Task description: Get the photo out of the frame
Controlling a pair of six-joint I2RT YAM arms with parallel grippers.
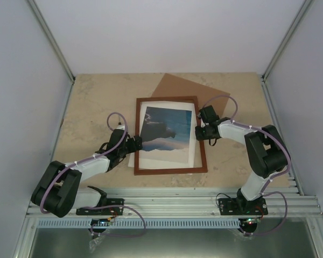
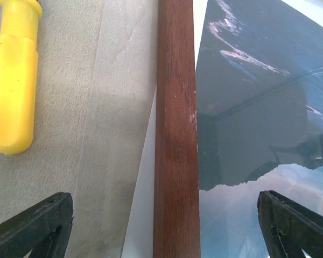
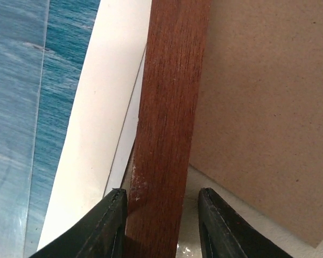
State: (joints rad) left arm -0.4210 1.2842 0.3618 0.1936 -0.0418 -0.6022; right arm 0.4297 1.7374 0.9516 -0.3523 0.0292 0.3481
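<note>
The frame (image 1: 171,171) lies flat mid-table, with thin reddish-brown rails. The photo (image 1: 166,129) of blue sea and dark cliffs lies inside it, over a white mat sheet (image 1: 162,159). My left gripper (image 1: 138,143) is wide open, its jaws astride the frame's left rail (image 2: 175,134); the photo (image 2: 258,80) is to the rail's right. My right gripper (image 1: 200,132) is narrowly open astride the right rail (image 3: 169,107). Its left finger (image 3: 99,231) is against the rail and its right finger (image 3: 220,231) stands off it. The photo (image 3: 16,107) shows at the left.
A plain brown backing board (image 1: 191,86) lies at the back, partly under the frame's far right corner; it also shows in the right wrist view (image 3: 264,97). A yellow cylindrical piece (image 2: 13,75) lies left of the frame. White walls enclose the table on three sides.
</note>
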